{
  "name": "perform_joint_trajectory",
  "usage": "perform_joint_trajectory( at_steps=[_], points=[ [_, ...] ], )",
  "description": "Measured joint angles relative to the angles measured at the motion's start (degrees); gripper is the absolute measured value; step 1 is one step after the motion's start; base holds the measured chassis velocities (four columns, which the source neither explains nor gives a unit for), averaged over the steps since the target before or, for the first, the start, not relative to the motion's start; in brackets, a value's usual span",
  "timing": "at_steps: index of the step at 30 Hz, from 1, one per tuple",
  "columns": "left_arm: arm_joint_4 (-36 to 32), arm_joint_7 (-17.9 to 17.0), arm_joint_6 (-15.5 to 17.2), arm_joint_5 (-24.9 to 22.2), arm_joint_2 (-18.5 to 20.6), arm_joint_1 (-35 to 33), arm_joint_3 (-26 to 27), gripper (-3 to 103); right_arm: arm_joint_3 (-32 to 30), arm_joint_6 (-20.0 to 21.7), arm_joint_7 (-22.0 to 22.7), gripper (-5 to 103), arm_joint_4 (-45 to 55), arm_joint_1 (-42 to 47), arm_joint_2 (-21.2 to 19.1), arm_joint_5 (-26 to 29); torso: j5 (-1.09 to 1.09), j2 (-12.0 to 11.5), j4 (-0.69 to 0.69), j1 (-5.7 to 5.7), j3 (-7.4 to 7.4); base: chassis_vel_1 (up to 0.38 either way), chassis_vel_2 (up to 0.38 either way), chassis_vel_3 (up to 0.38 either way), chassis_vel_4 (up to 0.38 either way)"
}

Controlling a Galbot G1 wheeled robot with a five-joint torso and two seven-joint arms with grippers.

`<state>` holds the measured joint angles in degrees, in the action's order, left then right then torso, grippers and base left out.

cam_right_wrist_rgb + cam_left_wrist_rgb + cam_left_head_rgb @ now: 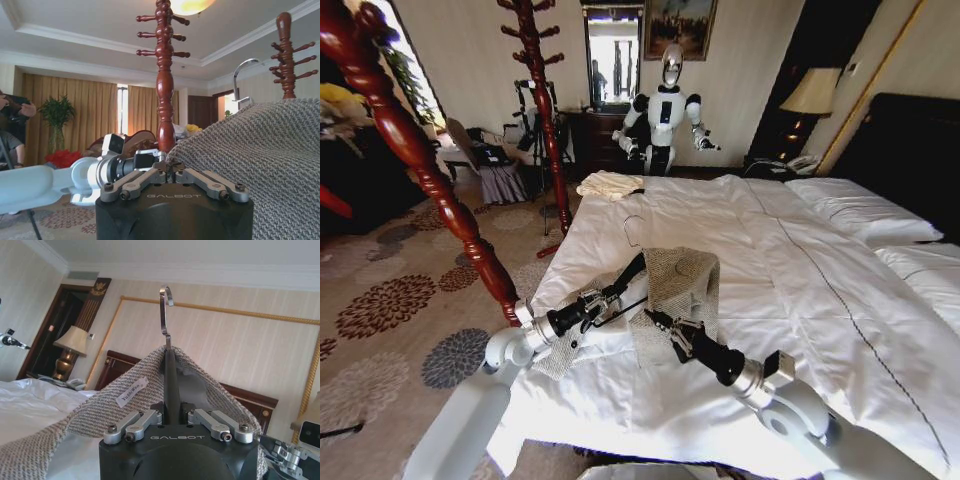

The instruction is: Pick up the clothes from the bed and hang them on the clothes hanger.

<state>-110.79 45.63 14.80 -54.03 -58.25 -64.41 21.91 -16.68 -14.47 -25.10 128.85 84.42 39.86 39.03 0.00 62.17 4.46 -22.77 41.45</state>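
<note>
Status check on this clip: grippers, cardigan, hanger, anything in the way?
Left gripper shut on hanger, cardigan draped over it above the bed. Right gripper at the cardigan's edge, grip unclear. Coat stand beyond, not blocking.

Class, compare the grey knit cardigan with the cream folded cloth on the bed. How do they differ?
The cardigan is grey-beige coarse knit; the folded cloth is cream-yellow and smoother. The cardigan is larger, draped over a black hanger, between the left gripper and right gripper; the folded cloth lies untouched at the far corner. Only the folded cloth rests on the white bed.
</note>
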Motion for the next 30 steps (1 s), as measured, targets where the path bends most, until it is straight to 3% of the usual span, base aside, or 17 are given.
perform_joint_trajectory(
  at_steps=[5, 6, 8, 11, 15, 19, 21, 22, 23, 24, 26, 30],
  points=[
    [0.2, 2.5, 0.0, 0.0, 1.0, -0.8, 1.8, 16, 0.9, -1.7, -5.3, 25, -0.9, 0.6, 0.8, -1.1, 0.0, 0.0, 0.0, 0.0, 0.0, 0.0, 0.0, 0.0, 0.0],
    [0.9, 3.7, 0.0, 0.0, 1.1, -0.9, 2.2, 16, 0.9, -2.2, -7.4, 31, -1.1, 0.9, 0.8, -1.9, 0.0, 0.0, 0.0, 0.0, 0.0, 0.0, 0.0, 0.0, 0.0],
    [1.7, 4.9, -0.1, 0.0, 1.1, -0.9, 2.3, 16, 0.7, -2.6, -9.3, 31, -1.3, 1.2, 0.8, -2.4, 0.0, 0.0, 0.0, 0.0, 0.0, 0.0, 0.0, 0.0, 0.0],
    [4.8, 8.8, -0.5, 0.5, 0.7, -0.2, 2.5, 16, -0.6, -3.9, -13.9, 47, -1.6, 2.0, 0.8, -3.5, -0.01, 0.0, 0.0, 0.0, 0.0, 0.0, 0.0, 0.0, 0.0],
    [7.2, 11.5, -0.7, 0.5, 0.2, 0.9, 2.5, 16, -2.0, -4.1, -14.3, 58, -1.6, 2.5, 0.9, -1.9, 0.0, 0.0, 0.01, 0.0, 0.0, 0.0, 0.0, 0.0, 0.0],
    [12.8, 18.3, -0.6, 0.3, 0.0, 3.6, 3.1, 16, -6.8, -2.9, -9.5, 80, 0.4, 1.8, 1.2, 5.9, -0.01, 0.0, 0.01, 0.0, 0.0, 0.0, 0.0, 0.0, 0.0],
    [13.4, 19.4, -0.3, 0.2, 0.0, 3.9, 3.4, 16, -7.5, -2.7, -8.0, 80, 0.8, 1.5, 1.1, 6.9, 0.0, 0.0, 0.01, 0.0, 0.0, 0.0, 0.0, 0.0, 0.0],
    [14.6, 22.4, 0.7, -0.3, 0.0, 4.7, 4.2, 16, -9.1, -1.3, -2.6, 85, 2.0, 0.5, 0.7, 9.1, 0.0, 0.0, 0.0, 0.0, 0.0, 0.0, 0.0, 0.0, 0.0],
    [15.0, 24.0, 1.2, -0.5, 0.1, 5.0, 4.7, 16, -10.0, -0.5, 0.2, 90, 2.5, -0.1, 0.3, 9.9, 0.0, 0.0, 0.0, 0.0, 0.0, 0.0, 0.0, 0.0, 0.0],
    [15.0, 24.0, 1.2, -0.5, 0.1, 5.0, 4.7, 16, -10.0, -0.5, 0.2, 90, 2.5, -0.1, 0.3, 9.9, 0.0, 0.0, 0.0, 0.0, 0.0, 0.0, 0.0, 0.0, 0.0],
    [16.0, 27.9, 2.1, -0.6, 0.6, 5.9, 6.0, 16, -13.4, 2.2, 7.9, 98, 3.8, -1.4, -1.5, 11.5, 0.01, 0.0, -0.01, 0.0, 0.0, 0.0, 0.0, 0.0, 0.0],
    [16.9, 30.2, 2.2, -0.1, 1.1, 6.5, 7.1, 16, -16.9, 5.2, 14.8, 100, 4.9, -2.0, -4.9, 12.6, 0.0, 0.0, 0.01, 0.0, 0.0, 0.0, 0.0, 0.0, 0.0]
  ],
)
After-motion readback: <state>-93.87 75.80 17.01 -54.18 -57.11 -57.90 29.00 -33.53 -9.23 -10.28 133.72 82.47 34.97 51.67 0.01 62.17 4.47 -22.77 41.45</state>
